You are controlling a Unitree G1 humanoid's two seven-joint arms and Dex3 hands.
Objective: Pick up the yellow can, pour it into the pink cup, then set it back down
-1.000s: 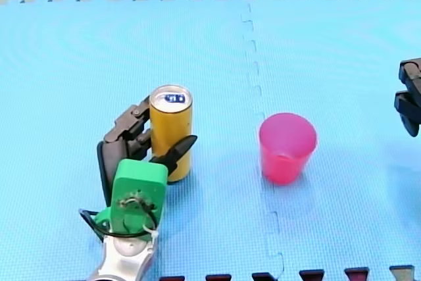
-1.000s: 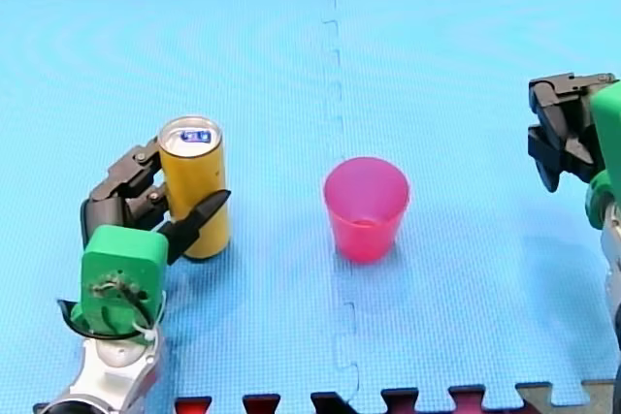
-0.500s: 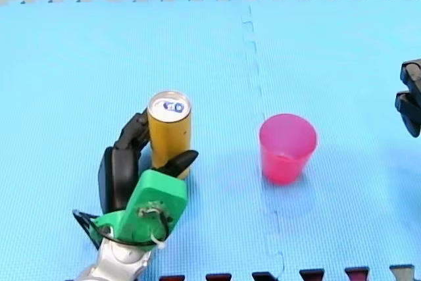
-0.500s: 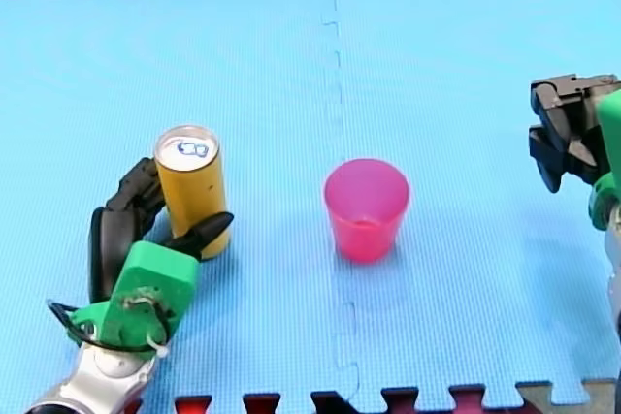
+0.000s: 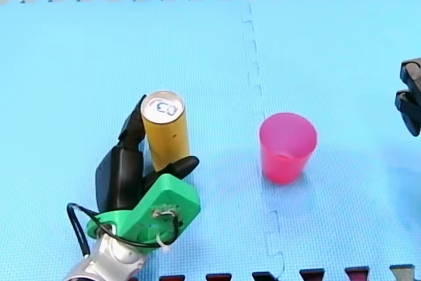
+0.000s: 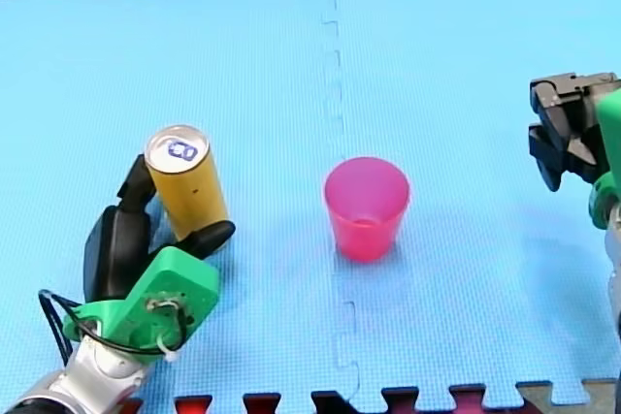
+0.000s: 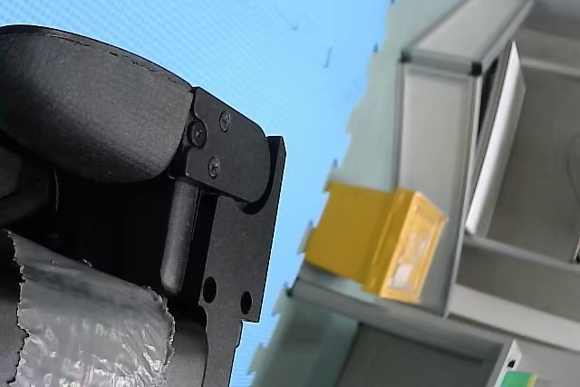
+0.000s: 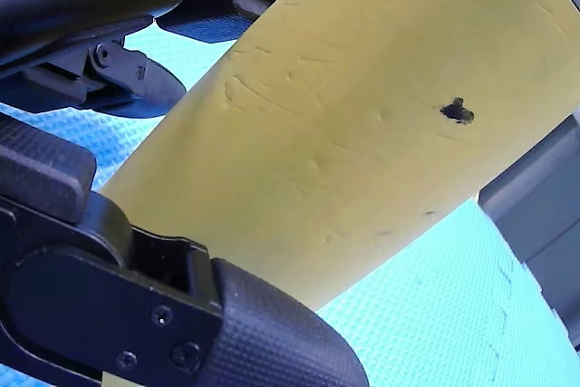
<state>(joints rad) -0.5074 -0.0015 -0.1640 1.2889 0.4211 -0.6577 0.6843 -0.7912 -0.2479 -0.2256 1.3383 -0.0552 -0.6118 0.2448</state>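
Note:
The yellow can [image 5: 166, 131] is held in my left hand [image 5: 141, 162] at the front left of the blue mat, tilted slightly with its silver top leaning left. Black fingers [image 6: 131, 203] wrap its far side and a thumb [image 6: 207, 236] presses its near side. In the second wrist view the can's yellow wall [image 8: 362, 133] sits between black fingers [image 8: 100, 70]. The pink cup [image 5: 287, 147] stands upright and open to the right of the can, about a hand's width away. My right hand [image 6: 568, 128] hovers at the right edge, holding nothing.
The blue foam mat [image 5: 197, 44] has a jigsaw seam [image 5: 253, 64] running front to back just left of the cup. Dark and red tile teeth [image 6: 320, 402] line the front edge. The first wrist view shows grey shelving with a yellow box [image 7: 376, 237] beyond the mat.
My left hand has rolled, and the can in it has tipped leftward and shifted a little left and up off the mat.

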